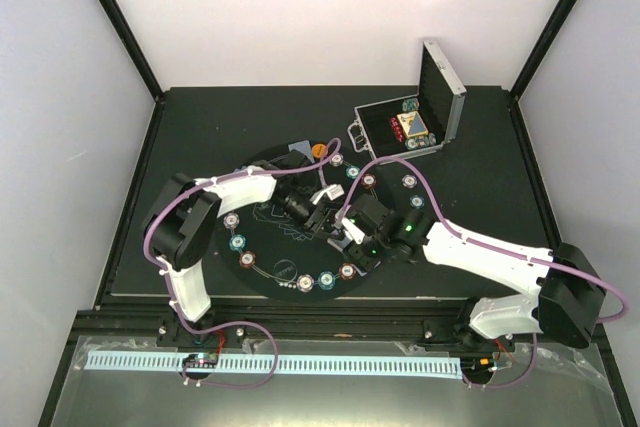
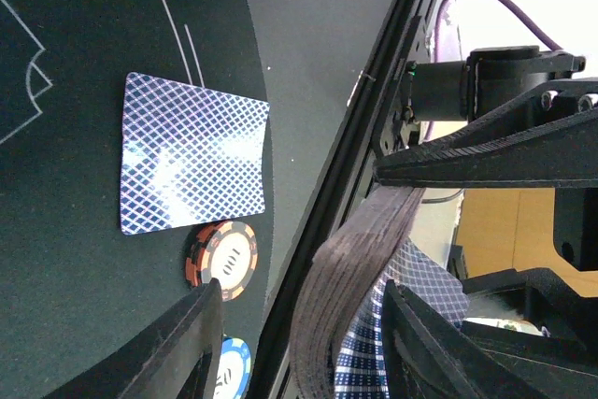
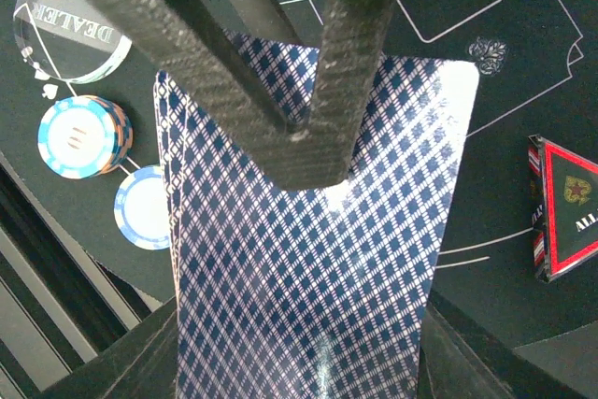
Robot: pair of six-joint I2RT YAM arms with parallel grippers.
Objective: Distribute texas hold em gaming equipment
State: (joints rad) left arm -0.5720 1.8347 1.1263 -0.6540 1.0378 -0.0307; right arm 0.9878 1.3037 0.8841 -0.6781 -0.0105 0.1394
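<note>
While the right gripper (image 3: pixel 304 360) pinches the card deck (image 3: pixel 308 259), the left gripper (image 2: pixel 297 324) straddles it, spread.

the deck of cards (image 3: pixel 308 259) is glossy, the mat (image 2: pixel 65 259) matt and cloth-like, the case (image 1: pixel 443 72) ribbed metal.

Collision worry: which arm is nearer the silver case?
Right. The right arm lies in front of the silver case; the left arm crosses the mat from the left.
</note>
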